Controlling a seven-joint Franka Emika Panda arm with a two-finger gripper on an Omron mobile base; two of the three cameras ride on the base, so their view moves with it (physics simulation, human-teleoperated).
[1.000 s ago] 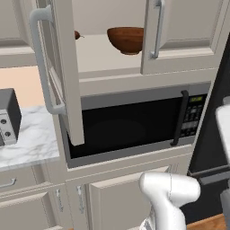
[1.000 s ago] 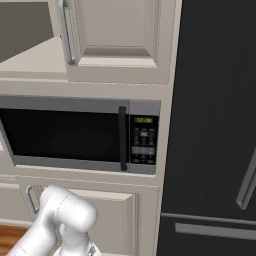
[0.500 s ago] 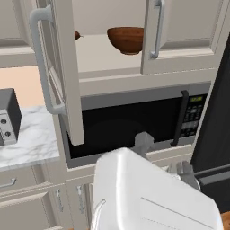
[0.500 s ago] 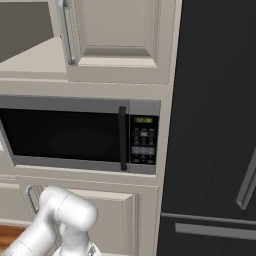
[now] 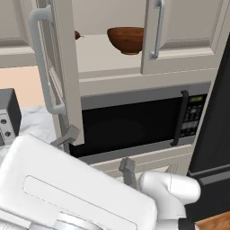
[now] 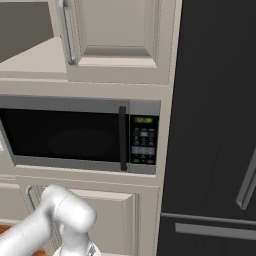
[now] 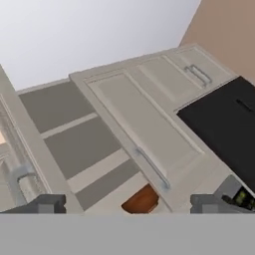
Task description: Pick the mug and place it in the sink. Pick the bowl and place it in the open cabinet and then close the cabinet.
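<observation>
Gripper (image 7: pixel 127 204) of mine hangs empty, jaws apart, while the bowl (image 5: pixel 126 39) sits inside the open cabinet (image 5: pixel 105 58), whose stiff door I'd push by its handle (image 5: pixel 44 63).

The bowl (image 5: pixel 126 39) I am after is wide, round, dark reddish-brown wood; it sits upright on the lower shelf inside the cabinet (image 5: pixel 179 36). The beige cabinet hangs above the black microwave, its left door (image 5: pixel 60 76) swung open toward me, its right door (image 6: pixel 120 37) shut, long silver bar handles on both.
</observation>
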